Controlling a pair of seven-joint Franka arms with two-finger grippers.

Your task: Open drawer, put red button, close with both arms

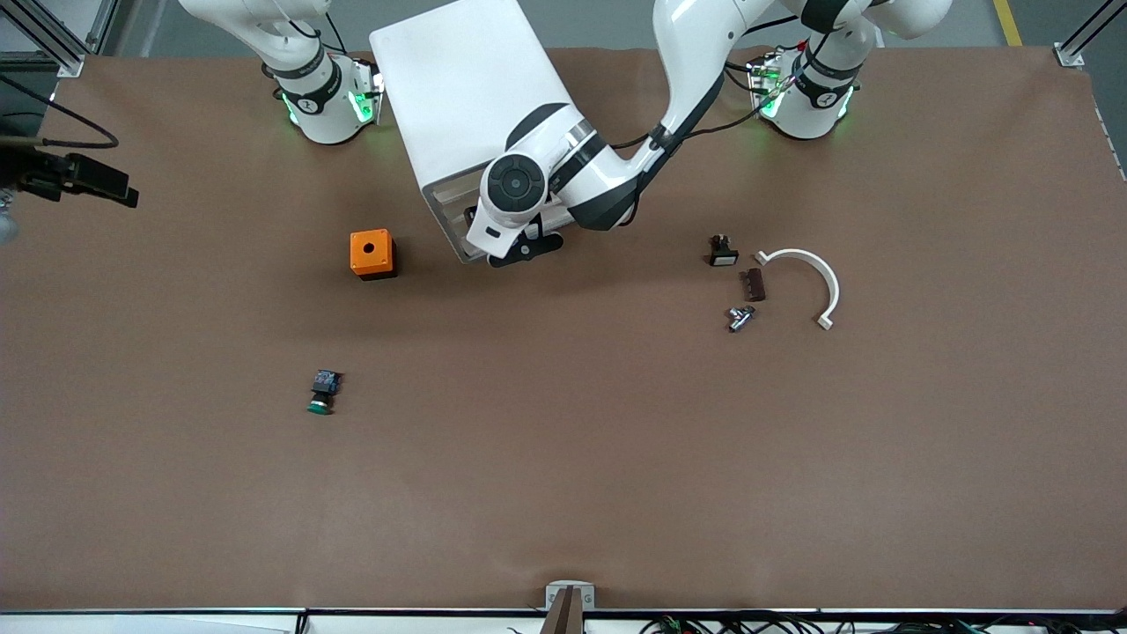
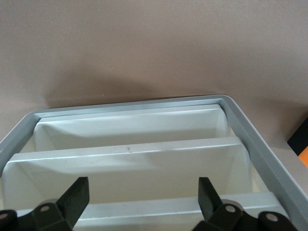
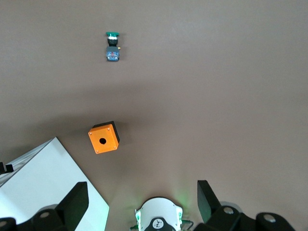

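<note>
The red button shows in no view. The white drawer cabinet [image 1: 458, 88] stands between the arm bases, its grey-framed front turned toward the front camera. My left gripper [image 1: 519, 248] is open and empty, right in front of the cabinet's front. In the left wrist view it [image 2: 143, 197] faces the white drawer fronts [image 2: 130, 161] inside the grey frame [image 2: 240, 115], its fingers [image 2: 77, 195] wide apart on either side of them. My right gripper [image 3: 142, 202] is open and empty, raised high over the right arm's base; it is at the left edge of the front view.
An orange box with a hole [image 1: 371, 254] stands beside the cabinet toward the right arm's end. A green-capped button [image 1: 323, 393] lies nearer the front camera. Toward the left arm's end lie a small black part [image 1: 722, 251], a brown piece [image 1: 751, 284], a metal fitting [image 1: 740, 317] and a white arc [image 1: 814, 282].
</note>
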